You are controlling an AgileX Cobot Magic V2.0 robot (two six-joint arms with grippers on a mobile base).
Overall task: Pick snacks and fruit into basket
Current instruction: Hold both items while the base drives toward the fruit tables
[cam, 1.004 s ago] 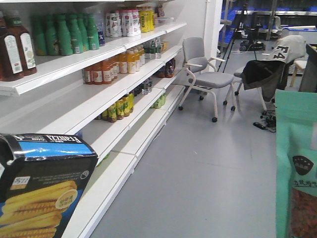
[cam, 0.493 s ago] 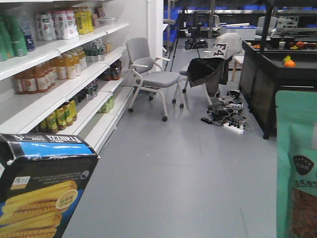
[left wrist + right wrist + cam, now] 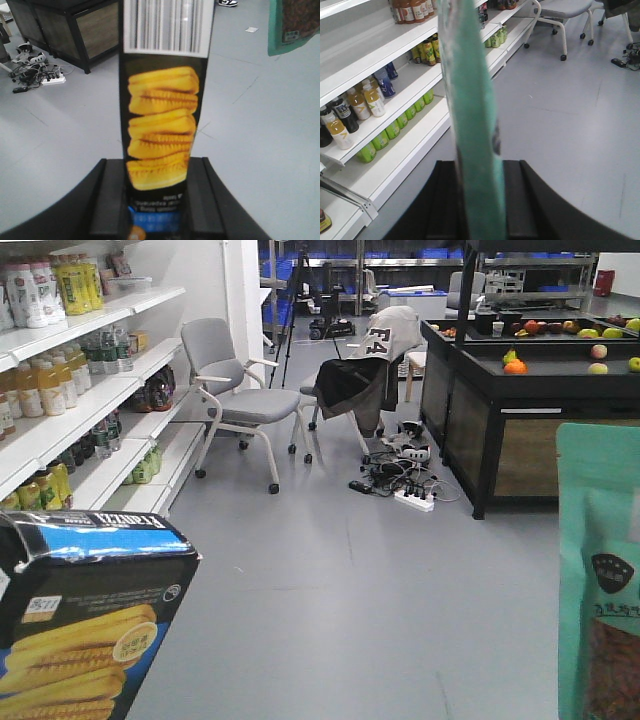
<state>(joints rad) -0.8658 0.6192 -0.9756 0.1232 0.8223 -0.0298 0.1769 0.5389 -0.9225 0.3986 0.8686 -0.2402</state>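
The black Franzzi snack box fills the front view's lower left corner. In the left wrist view my left gripper is shut on the box, which stands up between the black fingers. The teal snack pouch fills the front view's right edge. My right gripper is shut on the pouch, seen edge-on. Fruit lies on a black display stand at the far right: an orange piece and several red, yellow and green ones. The basket is out of view.
White shelves with drink bottles run along the left. A grey chair and a second chair draped with clothing stand on the grey floor. A power strip with tangled cables lies beside the stand.
The front view has swung right: the shelves slid off to the left and the fruit stand came fully into sight. Box and pouch keep their places in the grippers.
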